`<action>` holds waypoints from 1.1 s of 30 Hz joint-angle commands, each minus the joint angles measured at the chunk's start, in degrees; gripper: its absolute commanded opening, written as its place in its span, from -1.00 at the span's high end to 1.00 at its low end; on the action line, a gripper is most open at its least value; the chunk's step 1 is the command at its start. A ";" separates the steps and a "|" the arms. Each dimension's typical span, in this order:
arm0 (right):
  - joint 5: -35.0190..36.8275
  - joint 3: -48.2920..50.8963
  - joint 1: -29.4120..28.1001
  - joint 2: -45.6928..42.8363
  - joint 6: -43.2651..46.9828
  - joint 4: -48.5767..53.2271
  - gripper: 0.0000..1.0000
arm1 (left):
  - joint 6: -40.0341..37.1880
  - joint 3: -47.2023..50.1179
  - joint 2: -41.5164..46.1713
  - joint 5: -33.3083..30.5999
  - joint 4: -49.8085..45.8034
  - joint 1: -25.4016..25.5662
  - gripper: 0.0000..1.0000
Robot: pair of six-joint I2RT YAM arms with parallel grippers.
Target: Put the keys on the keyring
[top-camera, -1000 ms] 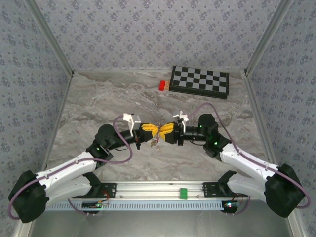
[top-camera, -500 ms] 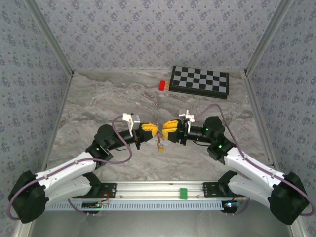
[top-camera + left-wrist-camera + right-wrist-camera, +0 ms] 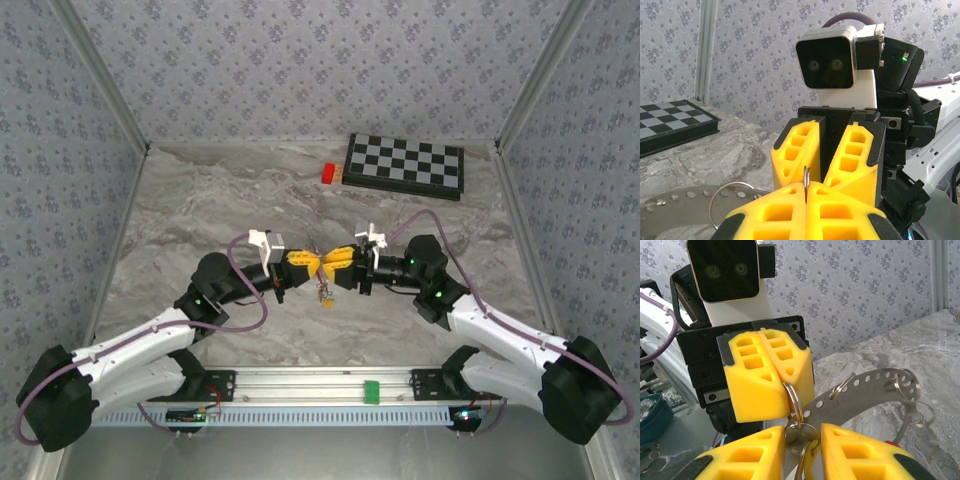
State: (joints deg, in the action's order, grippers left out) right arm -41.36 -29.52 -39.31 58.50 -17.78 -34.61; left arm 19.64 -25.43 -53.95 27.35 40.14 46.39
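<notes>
Over the middle of the table my two grippers meet tip to tip. My left gripper (image 3: pixel 314 263) (image 3: pixel 806 187) is shut on a metal split ring (image 3: pixel 793 399), seen edge-on between its yellow pads. That ring links to a second ring (image 3: pixel 802 437) carrying a key with a yellow head (image 3: pixel 811 461). My right gripper (image 3: pixel 329 262) (image 3: pixel 803 432) is open, its pads close on either side of this second ring. The keyring (image 3: pixel 867 385), a curved grey band with holes and small rings, arcs off toward the back of the table. The keys (image 3: pixel 325 293) dangle below the fingertips.
A folded checkerboard (image 3: pixel 405 165) lies at the back right of the marble table (image 3: pixel 200 210), with a red block (image 3: pixel 328 172) at its left end. Patterned walls close in three sides. A green tab (image 3: pixel 372 390) sits on the front rail.
My right gripper pulled back to the right, then came forward again to the left gripper's tips, with its jaws narrowing. The left gripper stayed shut and still.
</notes>
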 commanded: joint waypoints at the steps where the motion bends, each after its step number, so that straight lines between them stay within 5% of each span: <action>1: -1.13 -2.66 -0.50 0.15 -0.07 -2.27 0.52 | 0.48 -0.58 -0.20 -0.22 3.27 0.46 1.00; 6: -1.17 -3.13 -0.68 0.55 -0.05 -2.48 0.60 | 0.49 -0.65 -0.45 0.07 3.28 0.55 1.00; 11: -1.85 -3.39 -0.77 1.00 0.25 -1.88 1.00 | 0.41 -0.66 -0.17 0.01 3.03 0.67 1.00; 15: -1.92 -3.75 -0.53 0.11 2.09 1.72 1.00 | -0.27 -0.87 0.84 -0.43 0.98 0.62 1.00; 26: -2.31 -12.80 0.12 -0.37 16.87 31.75 1.00 | -5.62 -3.95 4.08 2.19 -13.99 -1.18 0.46; 33: -2.29 -20.22 -0.48 4.05 26.29 48.29 1.00 | -11.54 -6.15 5.14 4.46 -24.88 -1.96 0.41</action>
State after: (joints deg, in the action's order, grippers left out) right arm -42.87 -45.87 -39.40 61.12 2.04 3.53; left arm 11.94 -29.10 -49.84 29.52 20.80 44.97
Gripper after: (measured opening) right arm 0.040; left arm 0.290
